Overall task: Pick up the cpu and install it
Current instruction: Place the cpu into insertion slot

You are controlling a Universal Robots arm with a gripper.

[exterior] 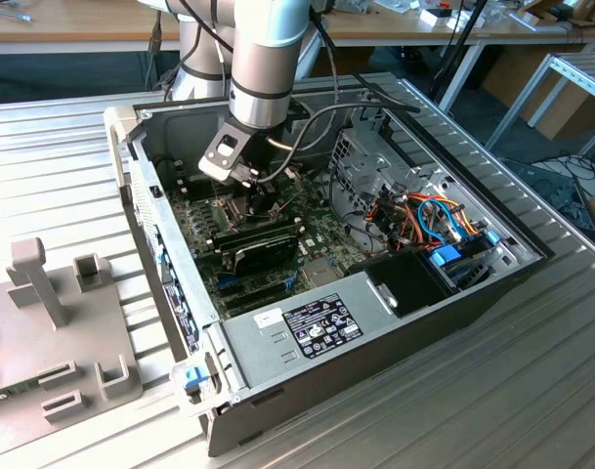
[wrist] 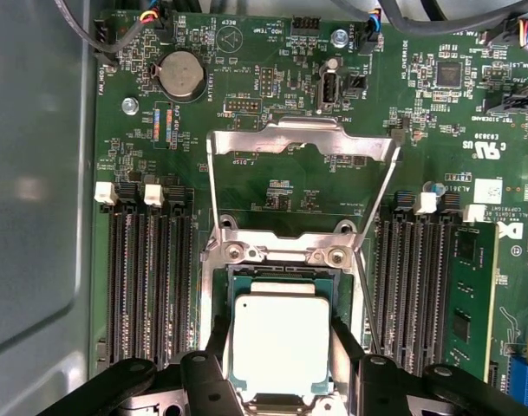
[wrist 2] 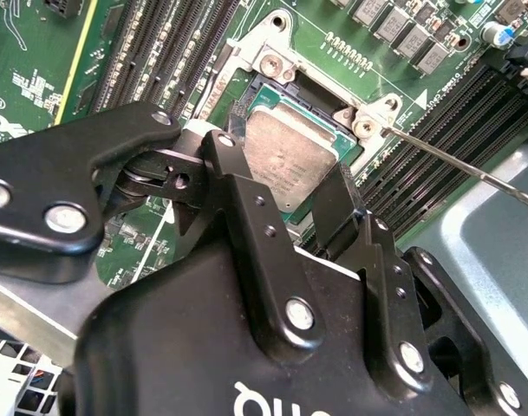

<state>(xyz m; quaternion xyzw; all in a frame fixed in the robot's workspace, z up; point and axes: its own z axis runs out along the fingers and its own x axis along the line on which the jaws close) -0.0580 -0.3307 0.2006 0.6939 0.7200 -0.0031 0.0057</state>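
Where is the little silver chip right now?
In the first wrist view the cpu sits at the socket, held by the gripper, between two banks of memory slots.

motherboard: small white silkscreen lettering across the green board, some beside the coin cell.
power supply sticker: black, dense white print and symbols, too small to read.
cpu: metal top, nothing legible.
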